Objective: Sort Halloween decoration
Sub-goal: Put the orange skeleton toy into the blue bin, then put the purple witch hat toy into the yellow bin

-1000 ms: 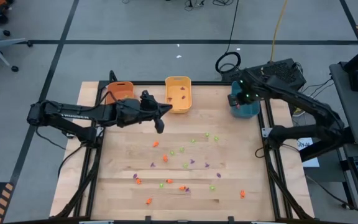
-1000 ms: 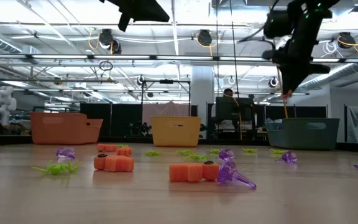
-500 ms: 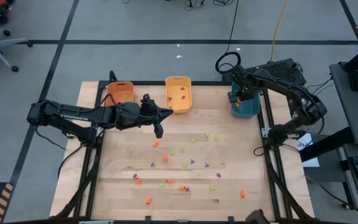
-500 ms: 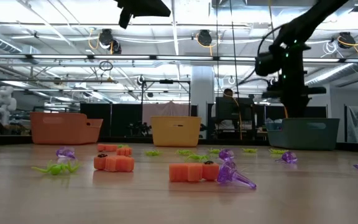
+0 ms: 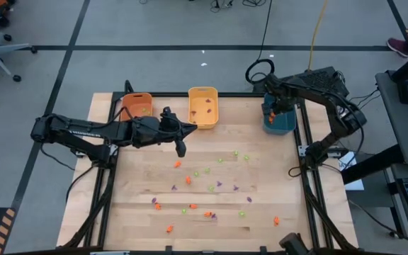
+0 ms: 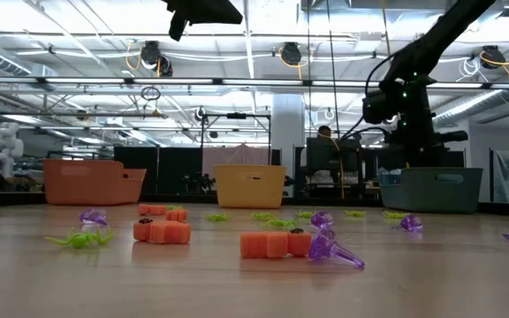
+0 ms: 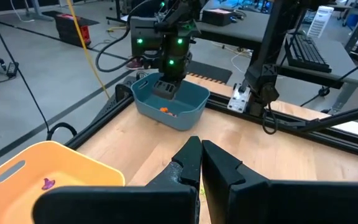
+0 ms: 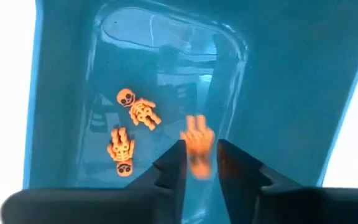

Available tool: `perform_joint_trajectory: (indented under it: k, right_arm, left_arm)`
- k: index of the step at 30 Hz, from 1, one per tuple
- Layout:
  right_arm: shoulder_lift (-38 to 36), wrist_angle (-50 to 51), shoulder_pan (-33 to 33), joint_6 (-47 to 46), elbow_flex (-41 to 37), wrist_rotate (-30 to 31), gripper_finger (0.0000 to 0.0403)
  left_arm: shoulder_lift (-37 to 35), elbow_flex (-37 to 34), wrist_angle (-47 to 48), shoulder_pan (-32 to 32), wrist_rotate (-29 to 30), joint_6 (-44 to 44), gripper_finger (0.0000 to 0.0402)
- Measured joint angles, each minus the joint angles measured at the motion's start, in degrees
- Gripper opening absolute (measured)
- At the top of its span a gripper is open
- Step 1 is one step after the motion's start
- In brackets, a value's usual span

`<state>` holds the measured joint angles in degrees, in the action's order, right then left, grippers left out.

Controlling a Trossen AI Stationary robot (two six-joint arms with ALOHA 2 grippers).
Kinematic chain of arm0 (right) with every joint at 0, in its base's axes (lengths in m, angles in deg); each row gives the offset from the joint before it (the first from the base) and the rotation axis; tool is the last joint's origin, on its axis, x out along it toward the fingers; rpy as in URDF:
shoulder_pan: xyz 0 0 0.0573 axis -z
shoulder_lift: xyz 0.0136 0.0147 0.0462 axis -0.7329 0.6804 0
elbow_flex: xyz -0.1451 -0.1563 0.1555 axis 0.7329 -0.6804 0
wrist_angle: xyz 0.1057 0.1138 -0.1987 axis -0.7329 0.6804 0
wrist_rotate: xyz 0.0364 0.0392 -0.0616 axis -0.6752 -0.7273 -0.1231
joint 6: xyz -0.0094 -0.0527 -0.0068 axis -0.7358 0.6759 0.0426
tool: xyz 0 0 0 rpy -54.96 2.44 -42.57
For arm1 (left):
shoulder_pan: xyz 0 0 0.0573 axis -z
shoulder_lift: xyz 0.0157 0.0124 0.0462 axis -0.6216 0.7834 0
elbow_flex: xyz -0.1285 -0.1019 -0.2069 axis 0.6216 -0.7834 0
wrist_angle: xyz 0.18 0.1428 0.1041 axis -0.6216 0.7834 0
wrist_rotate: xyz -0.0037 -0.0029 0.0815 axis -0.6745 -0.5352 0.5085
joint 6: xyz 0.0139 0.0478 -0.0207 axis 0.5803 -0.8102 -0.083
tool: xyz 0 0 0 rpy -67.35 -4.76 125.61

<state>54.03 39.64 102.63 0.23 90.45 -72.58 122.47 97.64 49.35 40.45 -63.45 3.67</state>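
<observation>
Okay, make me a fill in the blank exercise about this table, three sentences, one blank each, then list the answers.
1. The right gripper is lowered into the ___ bin.
2. Two orange skeletons lie on the ___ of that bin.
3. The left gripper, fingers together, hangs above the table near the ___ bin.

Missing words: teal; floor; yellow

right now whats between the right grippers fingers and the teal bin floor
An orange trinket sits between the right gripper fingers, just above the teal bin floor; right wrist view shows it.
</observation>
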Motion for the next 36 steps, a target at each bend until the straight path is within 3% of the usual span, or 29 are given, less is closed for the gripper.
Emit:
perform_joint_trajectory:
  k: [5,13,17,24,31,36]
  right_arm:
    - [-2.78,0.15,-0.08,0.11,0.00,-0.37,0.0135]
    - [-14.78,0.20,-1.34,-0.87,0.00,-10.73,0.0183]
    - [-22.96,-0.64,-4.67,-3.15,0.00,-13.66,0.0184]
    - [-33.83,-2.67,-13.62,-9.51,0.00,-13.70,0.0182]
    - [-37.00,-4.16,-22.58,-11.45,0.00,-13.66,0.0181]
    - [-36.08,-6.83,-29.49,-13.45,0.00,-13.56,0.0181]
  left_arm:
    - [0.00,0.00,0.00,0.00,0.00,0.00,0.0013]
    - [0.00,0.00,0.36,0.00,0.04,5.63,0.0013]
    - [0.00,0.00,4.67,0.00,0.08,11.16,0.0013]
    - [0.00,0.00,16.24,0.00,-1.51,19.59,0.0013]
    - [0.00,0.00,24.37,0.00,-5.96,22.87,0.0013]
    - [0.00,0.00,26.15,0.04,-8.71,29.95,0.0013]
